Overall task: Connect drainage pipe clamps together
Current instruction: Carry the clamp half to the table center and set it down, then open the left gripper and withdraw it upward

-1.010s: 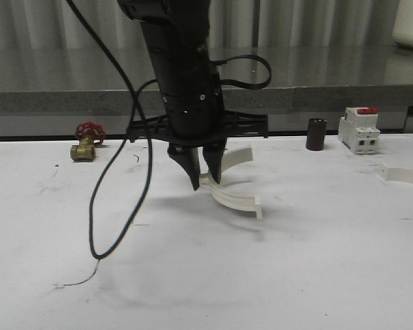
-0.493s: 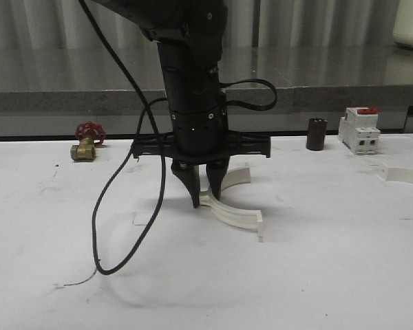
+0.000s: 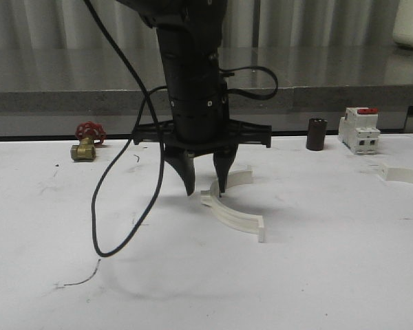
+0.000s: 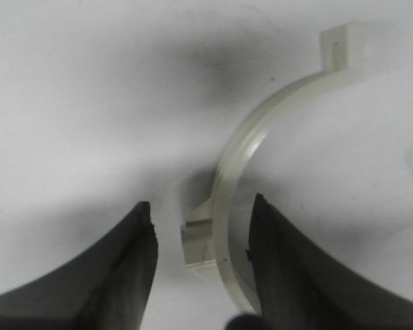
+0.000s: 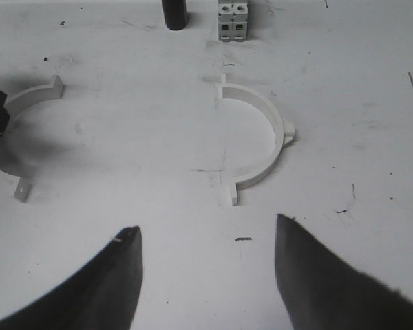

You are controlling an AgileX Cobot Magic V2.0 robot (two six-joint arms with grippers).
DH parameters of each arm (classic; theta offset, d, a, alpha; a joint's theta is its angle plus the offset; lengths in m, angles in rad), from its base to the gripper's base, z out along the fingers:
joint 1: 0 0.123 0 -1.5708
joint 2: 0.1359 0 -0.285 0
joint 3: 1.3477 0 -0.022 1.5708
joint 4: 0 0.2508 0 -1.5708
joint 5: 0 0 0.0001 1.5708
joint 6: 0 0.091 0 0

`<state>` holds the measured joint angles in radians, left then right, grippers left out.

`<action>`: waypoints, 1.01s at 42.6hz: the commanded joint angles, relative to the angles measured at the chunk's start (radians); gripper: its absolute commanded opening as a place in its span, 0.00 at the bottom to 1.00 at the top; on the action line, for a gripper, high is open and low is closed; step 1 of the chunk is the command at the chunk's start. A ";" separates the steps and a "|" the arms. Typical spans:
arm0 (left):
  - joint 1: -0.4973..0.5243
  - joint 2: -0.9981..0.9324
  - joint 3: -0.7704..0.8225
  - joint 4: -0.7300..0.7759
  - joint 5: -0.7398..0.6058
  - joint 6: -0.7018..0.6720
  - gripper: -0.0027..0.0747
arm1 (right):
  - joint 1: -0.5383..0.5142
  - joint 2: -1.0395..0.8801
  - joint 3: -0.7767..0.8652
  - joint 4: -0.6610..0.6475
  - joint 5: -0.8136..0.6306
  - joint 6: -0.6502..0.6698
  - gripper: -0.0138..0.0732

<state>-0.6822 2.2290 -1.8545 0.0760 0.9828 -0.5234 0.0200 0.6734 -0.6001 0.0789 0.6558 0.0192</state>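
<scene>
One white half-ring clamp [image 3: 235, 215] lies flat on the white table [image 3: 316, 275], its ends pointing right. My left gripper [image 3: 206, 187] hangs open just over its left end. In the left wrist view this clamp's band [image 4: 242, 155] runs between the fingers of my left gripper [image 4: 202, 201], close to one of them, with a square end tab [image 4: 197, 241] in the gap. The second clamp [image 3: 403, 174] lies at the table's right edge. In the right wrist view it [image 5: 276, 129] lies ahead of my open, empty right gripper [image 5: 208, 225], and the first clamp [image 5: 19, 102] is off to the side.
A white, red-topped breaker [image 3: 358, 130] and a dark cylinder [image 3: 316, 134] stand at the back right. A red-handled brass valve [image 3: 87, 141] sits at the back left. A black cable [image 3: 121, 206] droops from the left arm to the table. A grey ledge [image 3: 330, 96] borders the back.
My left gripper lowered the clamp to the table, then opened and let go of it. The clamp now lies flat, a little nearer the front than before.
</scene>
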 commanded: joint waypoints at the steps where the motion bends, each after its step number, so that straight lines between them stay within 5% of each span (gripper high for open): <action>1: -0.007 -0.134 -0.035 -0.006 -0.010 0.092 0.45 | -0.001 0.007 -0.029 -0.007 -0.056 -0.001 0.68; 12: 0.006 -0.359 0.031 -0.004 -0.010 0.353 0.45 | -0.001 0.007 -0.029 -0.007 -0.056 -0.001 0.68; 26: 0.080 -0.799 0.416 -0.123 -0.203 0.591 0.44 | -0.001 0.007 -0.029 -0.007 -0.056 -0.001 0.68; 43: 0.117 -1.303 0.961 -0.129 -0.396 0.599 0.44 | -0.001 0.007 -0.029 -0.007 -0.056 -0.001 0.68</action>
<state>-0.5668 1.0333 -0.9471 -0.0405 0.6669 0.0720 0.0200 0.6734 -0.6001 0.0789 0.6558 0.0192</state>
